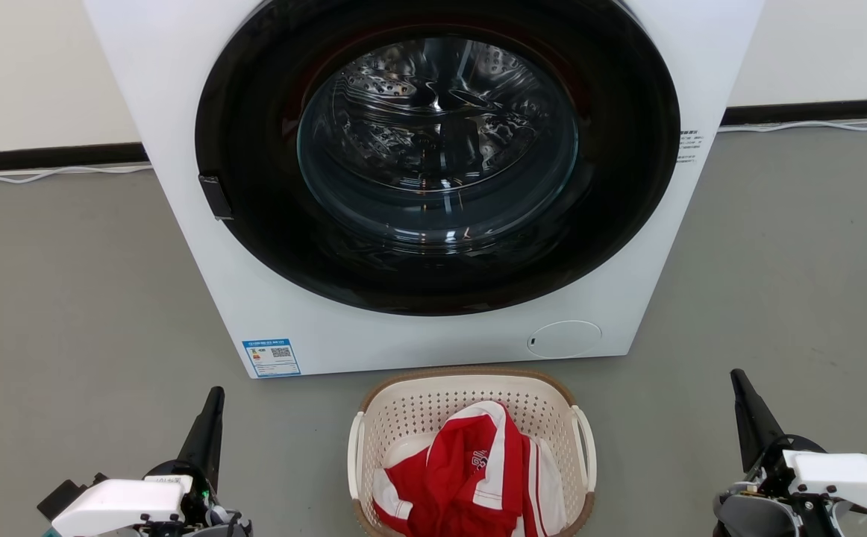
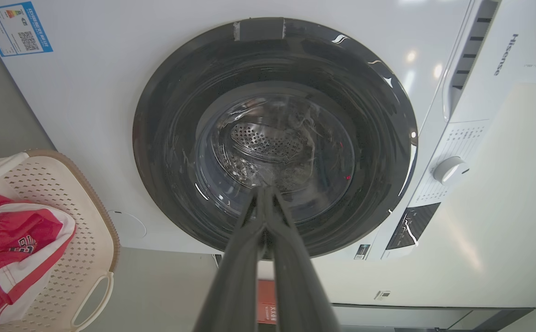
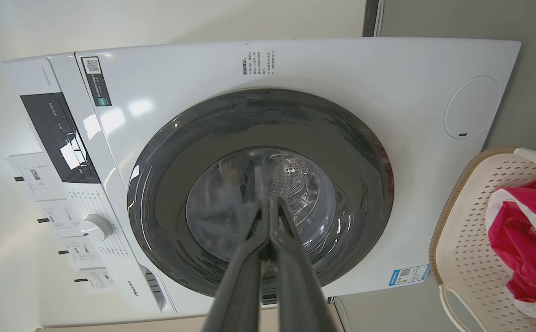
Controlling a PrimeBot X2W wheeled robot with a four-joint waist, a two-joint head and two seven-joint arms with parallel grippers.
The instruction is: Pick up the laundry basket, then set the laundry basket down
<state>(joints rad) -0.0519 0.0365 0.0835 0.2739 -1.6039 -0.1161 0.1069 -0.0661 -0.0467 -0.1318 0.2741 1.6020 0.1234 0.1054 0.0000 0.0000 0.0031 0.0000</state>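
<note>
1. My left gripper (image 1: 213, 406) and right gripper (image 1: 743, 395) are both sitting clenched and empty, either side of the small cream perforated plastic laundry basket with a brown rim (image 1: 418, 406). The basket is resting on the grey floor (image 1: 68, 298), just before the white front-loading washing machine (image 1: 418, 343).
2. Arriving clenched, I am risking shoving the basket rather than catching its white loop handles (image 1: 355, 455).
3. Lifting unevenly, I am risking spilling the red-and-white garment (image 1: 463, 470).
</note>
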